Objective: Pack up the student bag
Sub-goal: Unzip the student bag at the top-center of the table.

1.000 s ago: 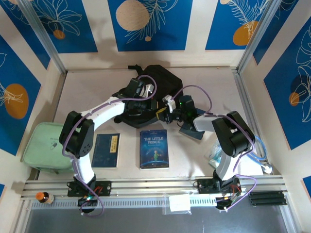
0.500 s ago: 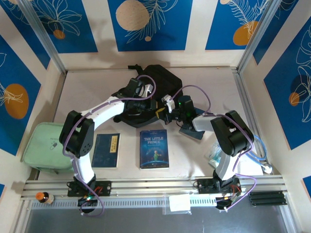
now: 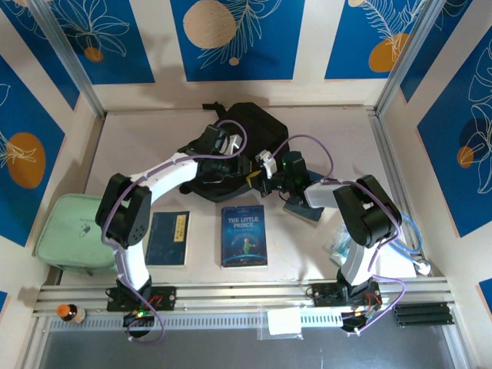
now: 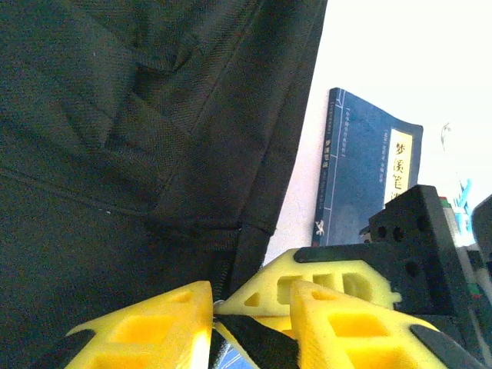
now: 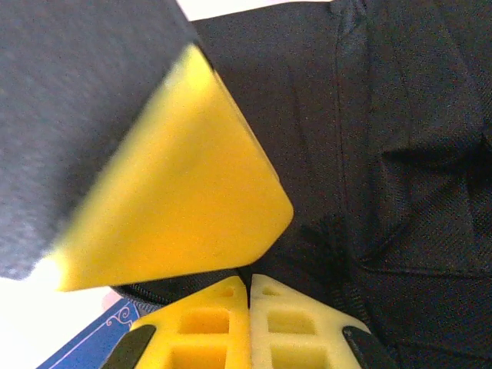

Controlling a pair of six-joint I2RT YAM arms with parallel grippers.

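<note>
The student bag (image 3: 257, 123) is a black fabric backpack lying at the back middle of the table. Both grippers meet at its near edge. My left gripper (image 3: 244, 171) stands open over the dark fabric (image 4: 115, 115), and a black strip and the right gripper's yellow finger (image 4: 323, 280) lie in the gap between its own fingers. My right gripper (image 5: 249, 280) is shut, its tips pressed together at the bag's zip line (image 5: 154, 292), apparently pinching the zip pull. The left gripper's yellow finger (image 5: 177, 192) hangs just above it.
Two books lie in front of the bag, a dark blue one (image 3: 168, 238) and The Little Prince (image 3: 244, 235). Another dark blue book (image 3: 304, 207) lies partly under the right arm. A mint-green zip case (image 3: 73, 234) sits at the left edge, clutter (image 3: 342, 246) at the right.
My left gripper's jaws have parted from shut to open. My right gripper closed at the bag's edge just under a second ago. Both arms have barely shifted.
</note>
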